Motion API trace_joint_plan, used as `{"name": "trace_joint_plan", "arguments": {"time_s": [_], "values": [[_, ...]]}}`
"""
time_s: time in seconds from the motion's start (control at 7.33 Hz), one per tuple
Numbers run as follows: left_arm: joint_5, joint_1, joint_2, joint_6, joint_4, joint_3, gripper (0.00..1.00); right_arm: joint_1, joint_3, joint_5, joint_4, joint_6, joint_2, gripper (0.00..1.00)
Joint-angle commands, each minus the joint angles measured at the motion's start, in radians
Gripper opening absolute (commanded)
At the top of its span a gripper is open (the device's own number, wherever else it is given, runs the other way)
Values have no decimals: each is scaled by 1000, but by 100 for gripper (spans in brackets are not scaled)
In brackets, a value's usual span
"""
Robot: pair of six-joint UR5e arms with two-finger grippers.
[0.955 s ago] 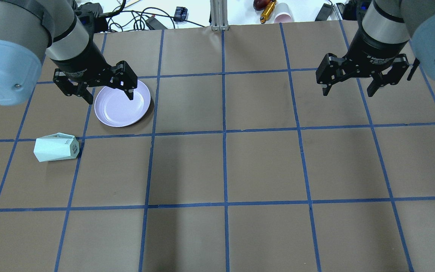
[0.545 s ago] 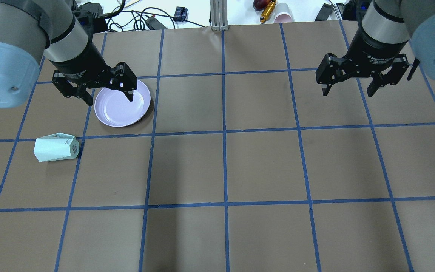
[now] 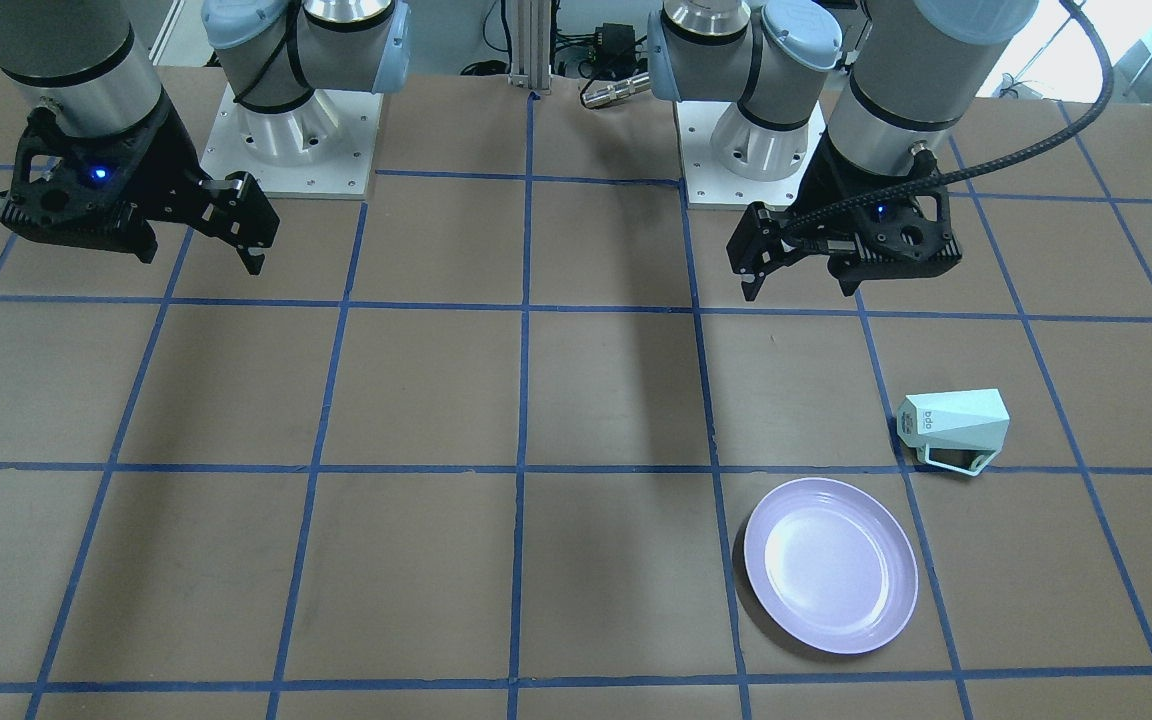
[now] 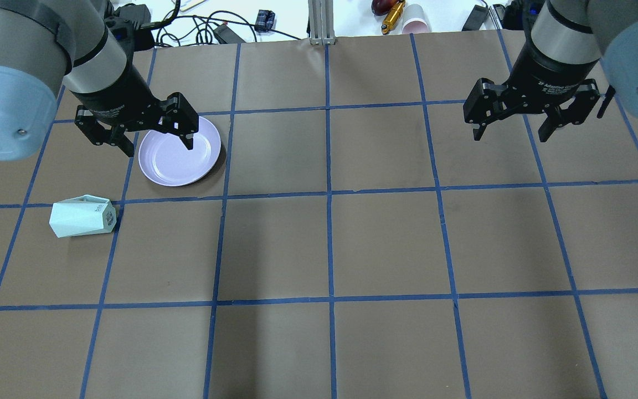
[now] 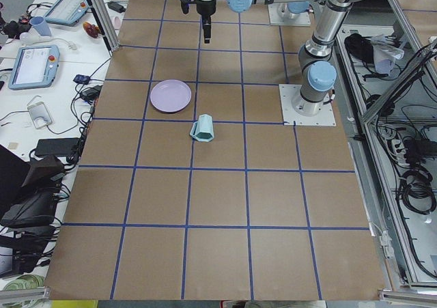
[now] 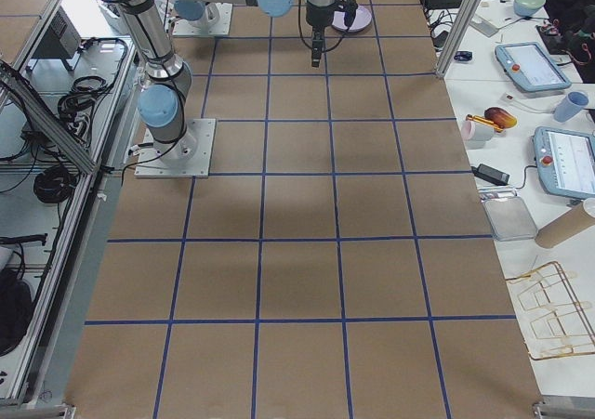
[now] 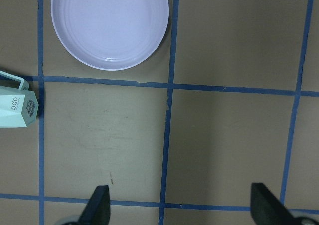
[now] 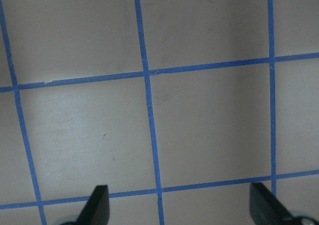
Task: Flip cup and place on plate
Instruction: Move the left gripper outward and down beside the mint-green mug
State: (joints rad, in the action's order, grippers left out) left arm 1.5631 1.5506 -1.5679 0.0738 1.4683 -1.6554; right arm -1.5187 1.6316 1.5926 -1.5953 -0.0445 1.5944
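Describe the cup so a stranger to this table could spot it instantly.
Start from the blue-gridded brown table and go to the robot's left half, where a round lavender plate lies. Beside it, nearer the robot, is the cup: the only pale mint, faceted thing there, lying on its side with its labelled base showing.

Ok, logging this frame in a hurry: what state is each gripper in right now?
Left gripper: open, holding nothing.
Right gripper: open, holding nothing.
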Motion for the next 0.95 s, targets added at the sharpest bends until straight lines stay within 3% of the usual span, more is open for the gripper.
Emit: {"name": "trace_joint_plan", "arguments": {"time_s": [0.0, 0.82], "values": [[-3, -24, 0, 21, -2, 6, 100, 0, -1, 0, 0, 0, -1, 100], [-26, -271, -30, -89, -2, 34, 100, 0, 1, 0, 0, 0, -1, 100]]}}
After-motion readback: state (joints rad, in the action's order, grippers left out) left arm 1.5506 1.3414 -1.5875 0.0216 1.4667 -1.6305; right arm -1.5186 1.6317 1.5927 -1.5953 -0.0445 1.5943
